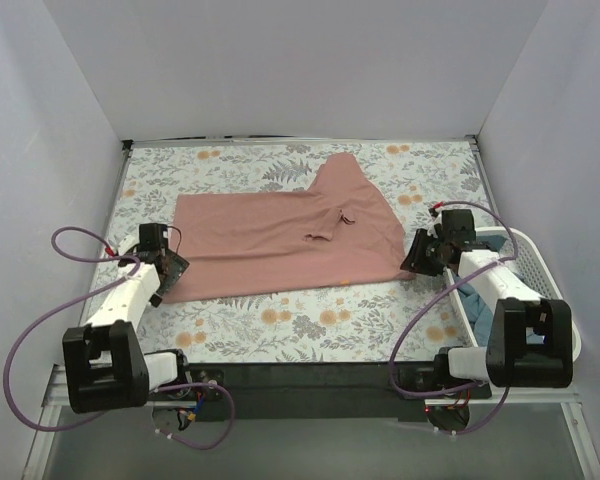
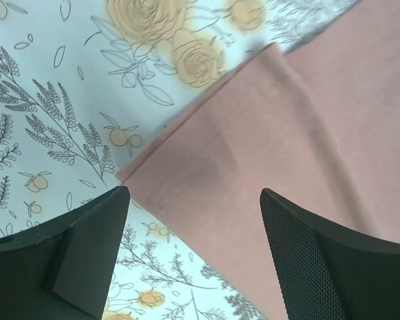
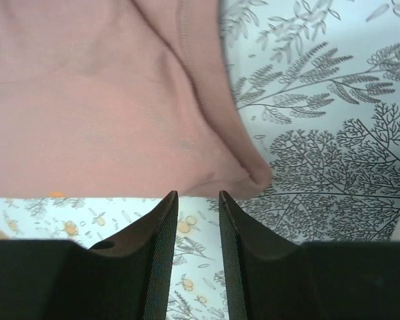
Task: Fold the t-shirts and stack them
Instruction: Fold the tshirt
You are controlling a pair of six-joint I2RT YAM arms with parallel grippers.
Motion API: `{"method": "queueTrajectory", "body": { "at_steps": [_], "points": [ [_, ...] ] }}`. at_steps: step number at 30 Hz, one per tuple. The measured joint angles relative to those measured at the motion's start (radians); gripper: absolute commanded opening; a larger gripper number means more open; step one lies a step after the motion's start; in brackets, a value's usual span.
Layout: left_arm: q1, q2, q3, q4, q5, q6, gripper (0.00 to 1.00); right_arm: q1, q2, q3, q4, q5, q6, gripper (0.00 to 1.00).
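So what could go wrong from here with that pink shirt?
The left tool hangs open over a corner of the pink t-shirt, with the floral cloth directly beneath; it might pinch both. The right tool, jaws only narrowly apart, sits just short of the shirt's rumpled other corner and could miss it. The small wrinkle mid-shirt may get folded in.

This is looking like a robotics lab cell: plain white panels [image 1: 300, 60] are boxing in the floral-covered table [image 1: 280, 320] on the left, far and right. The left arm [image 1: 130, 295] and right arm [image 1: 485, 275] are sitting bolted along the near edge, purple cables [image 1: 8, 368] looping loose beside them.
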Motion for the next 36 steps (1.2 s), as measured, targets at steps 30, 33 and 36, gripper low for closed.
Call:
{"method": "queueTrajectory", "body": {
  "at_steps": [30,33,36],
  "points": [
    [-0.291,-0.042,-0.011,0.355,0.143,0.253,0.88,0.221,0.617,0.407,0.511,-0.089,0.481,0.42],
    [-0.297,-0.04,-0.011,0.356,0.143,0.256,0.88,0.221,0.619,0.407,0.516,-0.065,0.494,0.42],
    [-0.301,-0.039,-0.011,0.358,0.144,0.258,0.88,0.221,0.619,0.407,0.52,-0.037,0.497,0.42]
  ]
}}
